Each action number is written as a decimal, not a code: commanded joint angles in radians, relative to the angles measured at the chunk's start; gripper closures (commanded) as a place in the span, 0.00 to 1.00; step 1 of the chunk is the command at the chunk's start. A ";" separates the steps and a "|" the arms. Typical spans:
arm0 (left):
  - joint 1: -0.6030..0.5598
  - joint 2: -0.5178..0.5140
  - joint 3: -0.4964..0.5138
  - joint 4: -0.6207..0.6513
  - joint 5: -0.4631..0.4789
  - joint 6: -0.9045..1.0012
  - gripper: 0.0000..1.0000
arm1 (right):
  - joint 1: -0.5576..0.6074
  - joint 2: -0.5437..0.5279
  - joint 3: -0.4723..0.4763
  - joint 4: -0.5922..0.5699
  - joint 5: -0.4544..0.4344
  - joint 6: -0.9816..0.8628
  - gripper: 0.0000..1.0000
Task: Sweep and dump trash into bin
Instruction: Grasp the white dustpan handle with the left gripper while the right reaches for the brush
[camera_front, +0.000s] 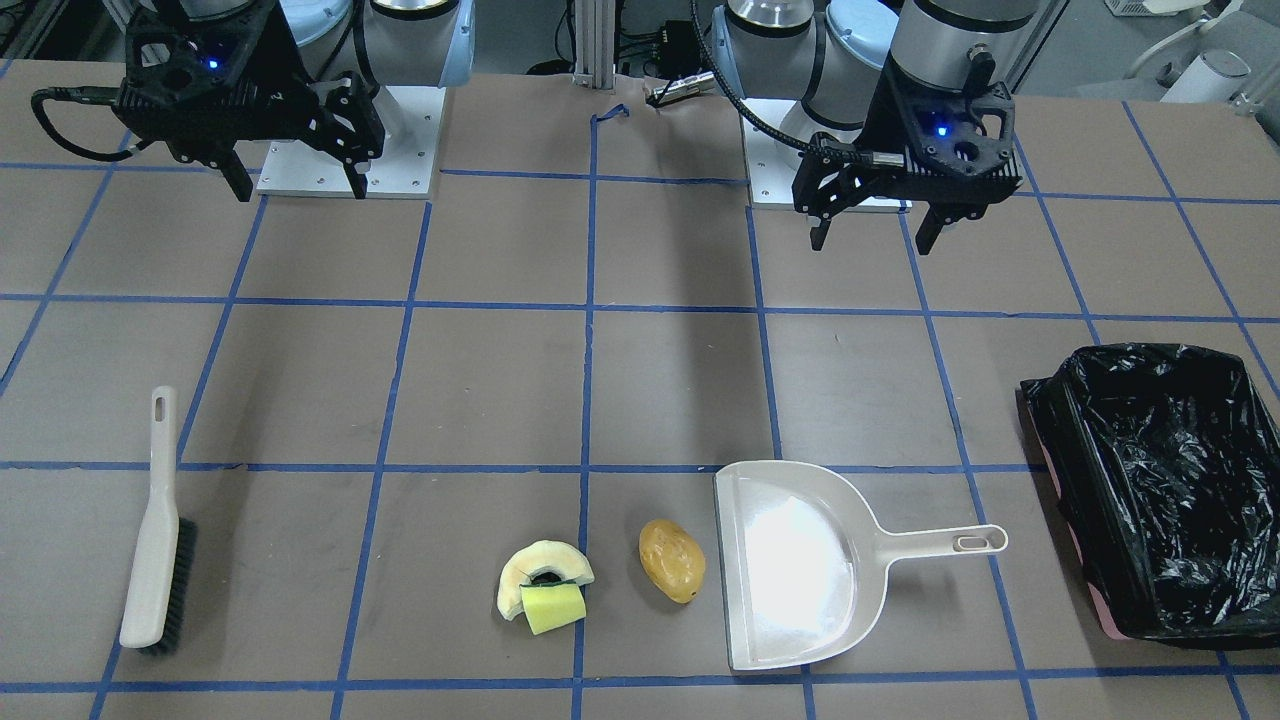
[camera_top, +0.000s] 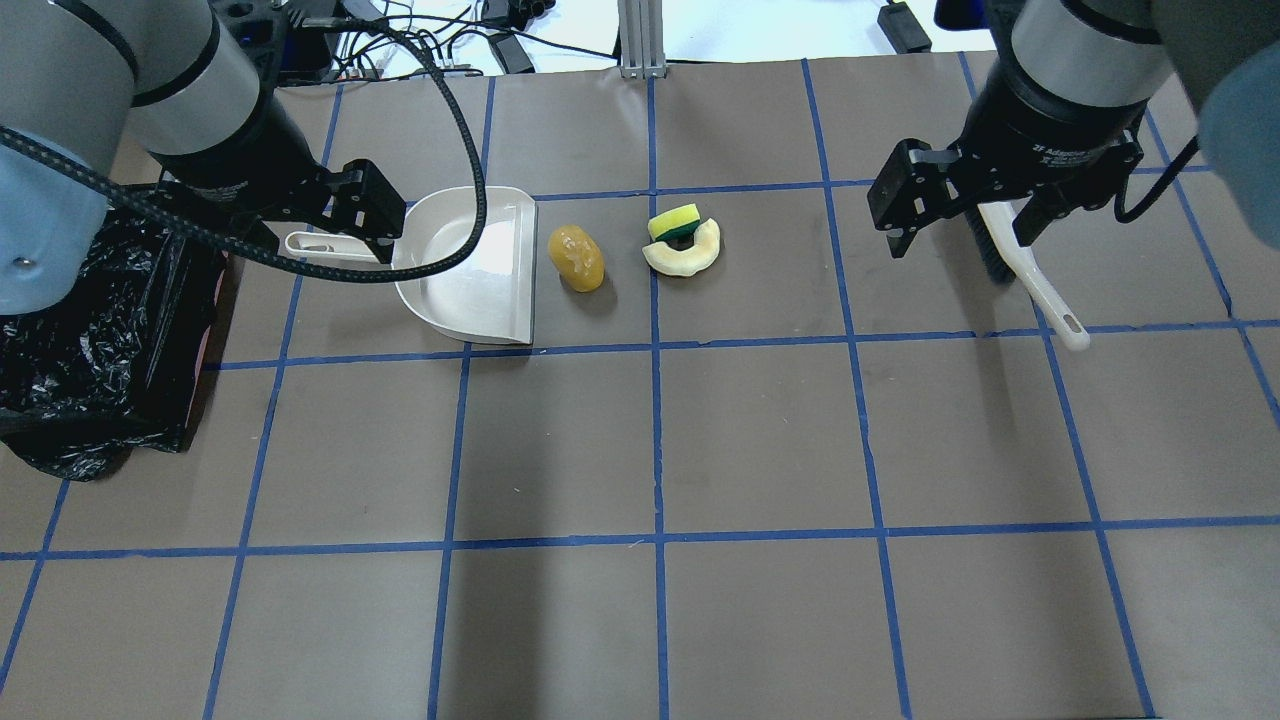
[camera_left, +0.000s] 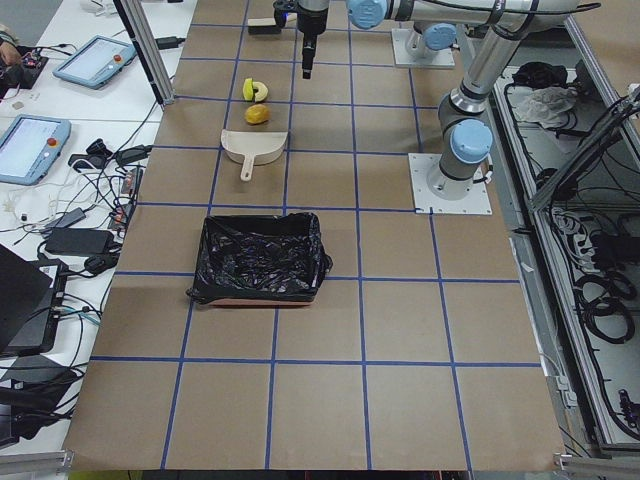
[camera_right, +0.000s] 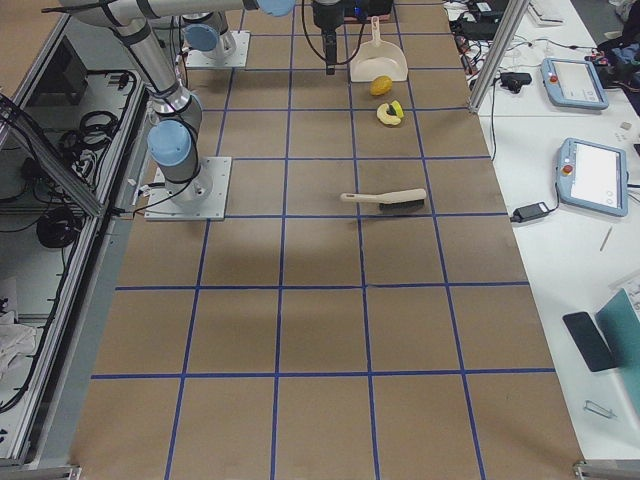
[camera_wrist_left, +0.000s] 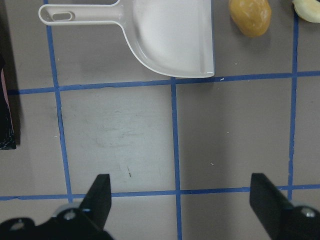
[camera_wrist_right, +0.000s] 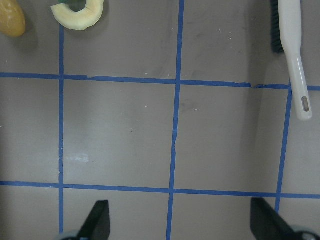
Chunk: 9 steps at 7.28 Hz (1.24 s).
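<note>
The pale fruit slice (camera_front: 540, 572) lies on the table with the yellow-and-green sponge block (camera_front: 553, 607) against it. The golden potato-like lump (camera_front: 672, 560) lies between them and the cream dustpan (camera_front: 790, 565). The black-lined bin (camera_front: 1170, 490) stands beyond the dustpan's handle. My left gripper (camera_front: 873, 240) is open and empty, above the table on the robot's side of the dustpan (camera_wrist_left: 170, 35). My right gripper (camera_front: 300, 190) is open and empty, on the robot's side of the brush (camera_front: 155, 540), whose handle shows in the right wrist view (camera_wrist_right: 295, 60).
The table is brown with a blue tape grid. The brush lies on my right side (camera_top: 1040, 290), the bin at the left edge (camera_top: 90, 330). Cables and tablets lie beyond the table's far edge.
</note>
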 joint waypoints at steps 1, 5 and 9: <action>0.000 -0.006 -0.001 -0.003 -0.001 0.000 0.00 | 0.000 -0.001 0.000 0.005 -0.003 0.000 0.00; 0.021 -0.029 0.005 0.017 -0.004 0.201 0.00 | -0.009 0.002 0.008 0.037 -0.018 0.000 0.00; 0.041 -0.163 0.013 0.144 0.007 0.786 0.00 | -0.185 0.048 0.021 0.017 -0.017 -0.293 0.00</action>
